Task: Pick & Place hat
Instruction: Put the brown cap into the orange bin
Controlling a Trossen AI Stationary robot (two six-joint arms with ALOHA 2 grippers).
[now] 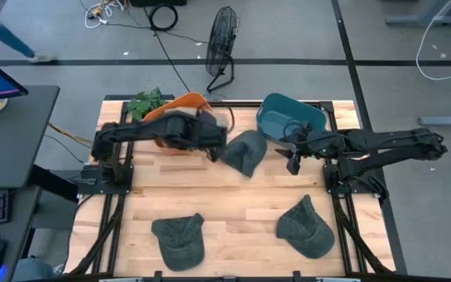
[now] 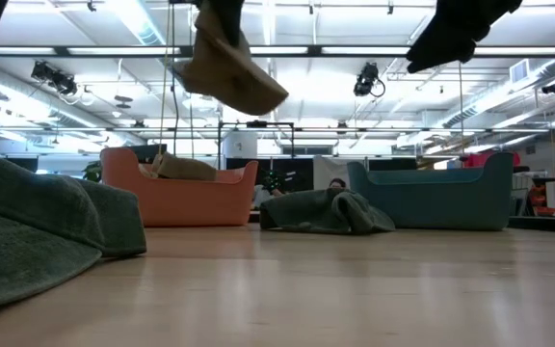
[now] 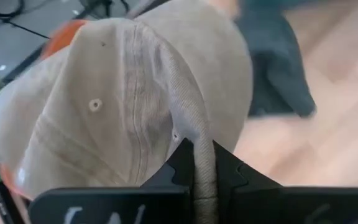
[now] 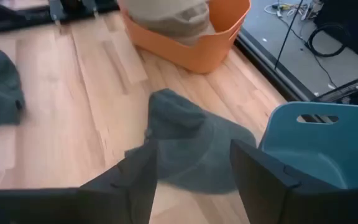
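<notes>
Left gripper (image 3: pixel 202 180) holds a tan hat (image 3: pixel 129 99) aloft, jaws pinching its fabric — just beside the orange bin (image 1: pixel 180 104), likely its destination. A dark hat (image 1: pixel 243 151) lies mid-desk. Right gripper (image 4: pixel 191 168) hovers by the blue bin (image 1: pixel 292 113), jaws apart, empty.

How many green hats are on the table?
3: one between the orange bin and blue bin, two at the front edge, left and right. Bins may hide more.
</notes>
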